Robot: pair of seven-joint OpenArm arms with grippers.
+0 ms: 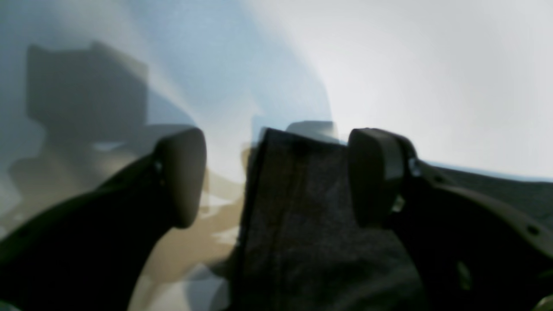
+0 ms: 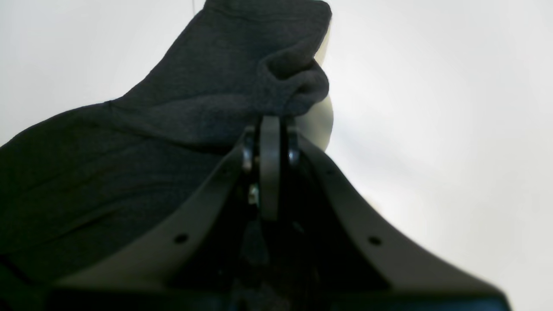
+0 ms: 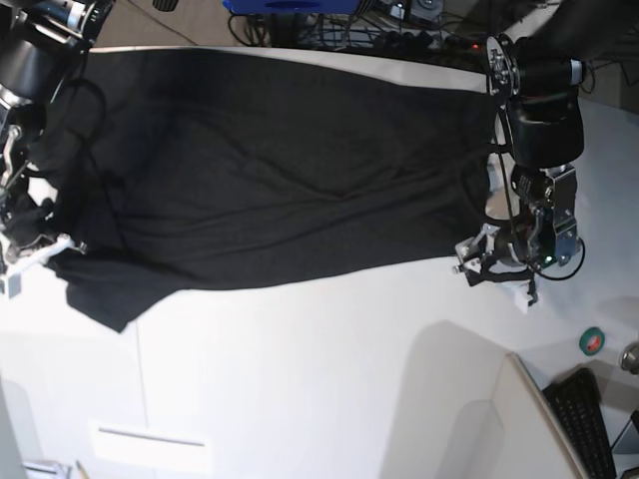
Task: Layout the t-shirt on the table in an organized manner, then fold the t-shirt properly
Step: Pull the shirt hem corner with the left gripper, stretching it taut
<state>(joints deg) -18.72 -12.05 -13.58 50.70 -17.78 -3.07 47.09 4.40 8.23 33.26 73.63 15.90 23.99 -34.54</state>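
- The t-shirt [image 3: 270, 170] is lying spread across the far half of the table [image 3: 329, 379], plain black side up, stretching almost from one arm to the other.
- Its near edge is running in a sagging line, with one corner drooping toward the camera on the base view's left.
- The right gripper [image 2: 270, 129] is pinching a bunched fold of the t-shirt [image 2: 181, 112]; jaws pressed together, cloth rising above the tips.
- The left gripper [image 1: 276, 177] is standing with its jaws apart; a strip of the t-shirt [image 1: 302, 216] is sitting between the two pads [image 1: 183, 172], touching neither clearly. View blurred.
- In the base view the left gripper [image 3: 489, 261] is sitting at the shirt's edge on the right.
- A small green roll [image 3: 592, 342] is lying on the table near a keyboard [image 3: 584, 419].
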